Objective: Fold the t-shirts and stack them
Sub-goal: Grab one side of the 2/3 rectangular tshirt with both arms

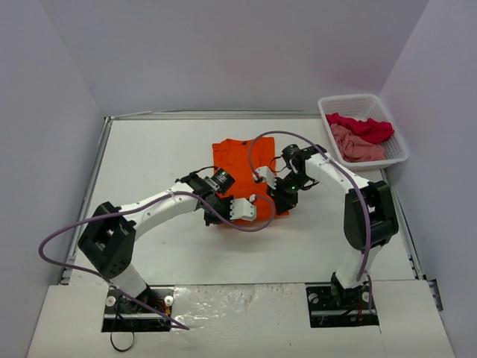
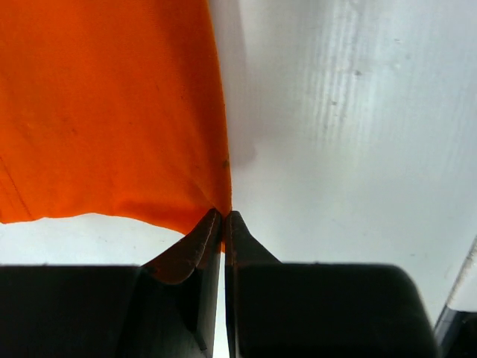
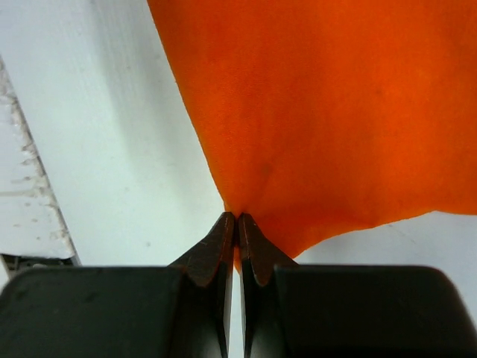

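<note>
text: none readable | labels: none | brands: none | numbers: none | signs: none

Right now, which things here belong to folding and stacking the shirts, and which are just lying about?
For the job: orange t-shirt, pinched by the left gripper and the right gripper; crimson t-shirt; pink t-shirt.
Just lying about: white lattice basket holding those two; white table.
</note>
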Available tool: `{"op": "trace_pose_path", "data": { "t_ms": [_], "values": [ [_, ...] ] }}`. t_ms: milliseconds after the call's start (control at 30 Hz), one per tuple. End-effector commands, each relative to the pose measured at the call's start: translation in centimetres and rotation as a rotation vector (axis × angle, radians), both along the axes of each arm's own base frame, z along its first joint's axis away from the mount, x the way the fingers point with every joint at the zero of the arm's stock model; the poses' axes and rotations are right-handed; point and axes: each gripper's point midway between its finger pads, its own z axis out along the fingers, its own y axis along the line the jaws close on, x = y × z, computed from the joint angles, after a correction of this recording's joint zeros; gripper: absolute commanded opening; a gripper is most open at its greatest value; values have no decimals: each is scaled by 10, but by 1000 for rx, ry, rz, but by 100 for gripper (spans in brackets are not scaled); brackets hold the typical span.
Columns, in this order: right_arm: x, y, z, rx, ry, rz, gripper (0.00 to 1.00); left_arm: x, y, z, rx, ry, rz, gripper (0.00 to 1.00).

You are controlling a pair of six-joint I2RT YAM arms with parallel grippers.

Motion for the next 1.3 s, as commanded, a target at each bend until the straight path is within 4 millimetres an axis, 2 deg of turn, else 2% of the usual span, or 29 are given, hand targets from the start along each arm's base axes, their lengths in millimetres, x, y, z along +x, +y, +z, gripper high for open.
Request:
{"op": "trace_pose_path", "data": {
  "t_ms": [0, 167, 300, 400, 533, 600, 733, 1067, 1267],
  "values": [
    [-34, -1, 20, 4, 61, 57, 0, -25, -5, 28, -50, 47, -94, 2],
    [-47, 0, 25, 1, 88, 82, 0, -47, -2, 29, -30, 93, -169, 2],
    [-55, 1, 30, 10, 102, 95, 0, -53, 3, 23, -17, 99, -175, 2],
    [-55, 4, 36, 32, 91, 97, 0, -52, 1, 27, -34, 93, -169, 2],
    [-46, 5, 39, 25, 73, 90, 0, -37, -4, 43, -61, 45, -142, 2],
    [-40, 5, 38, 19, 67, 84, 0, -26, 0, 44, -45, 19, -119, 2],
    [-14, 6, 43, 18, 48, 29, 0, -7, 2, 51, -39, -40, -80, 2],
    [35, 14, 57, 41, -31, -7, 0, 35, 6, 72, -42, -177, 16, 2],
    [64, 17, 67, 62, -76, -41, 0, 69, 8, 84, -52, -262, 86, 2]
  ]
}}
